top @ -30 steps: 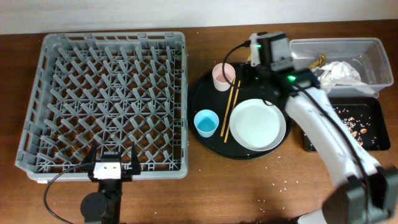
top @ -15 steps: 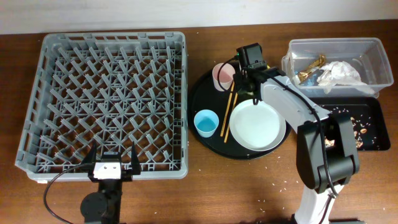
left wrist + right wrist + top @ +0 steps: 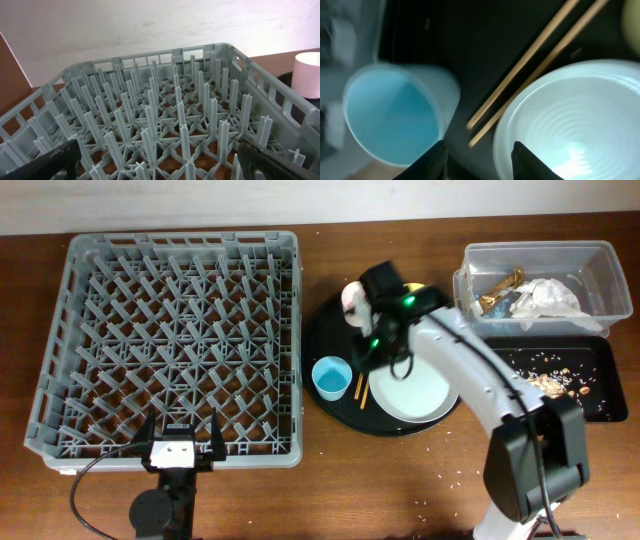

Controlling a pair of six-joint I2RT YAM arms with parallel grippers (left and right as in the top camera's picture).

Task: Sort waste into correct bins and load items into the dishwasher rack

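The grey dishwasher rack (image 3: 180,340) fills the left and stands empty; it also shows in the left wrist view (image 3: 165,115). My left gripper (image 3: 180,442) (image 3: 160,165) is open at the rack's front edge. My right gripper (image 3: 376,345) (image 3: 480,160) is open and empty, low over the chopsticks (image 3: 360,390) (image 3: 530,65), between the light-blue cup (image 3: 331,377) (image 3: 390,120) and the pale plate (image 3: 415,385) (image 3: 580,125). The pink cup (image 3: 350,300) (image 3: 307,72) is partly hidden by the arm. A yellow rim (image 3: 414,288) peeks from behind the wrist.
The cups, plate and chopsticks lie on a round black tray (image 3: 330,330). At the right, a clear tub (image 3: 600,255) holds a crumpled napkin (image 3: 545,295) and a gold wrapper (image 3: 500,288). A black rectangular tray (image 3: 600,355) below it holds food scraps (image 3: 555,383).
My right arm has moved from near the pink cup toward the front of the table, down between the blue cup and the plate. The left arm has not moved.
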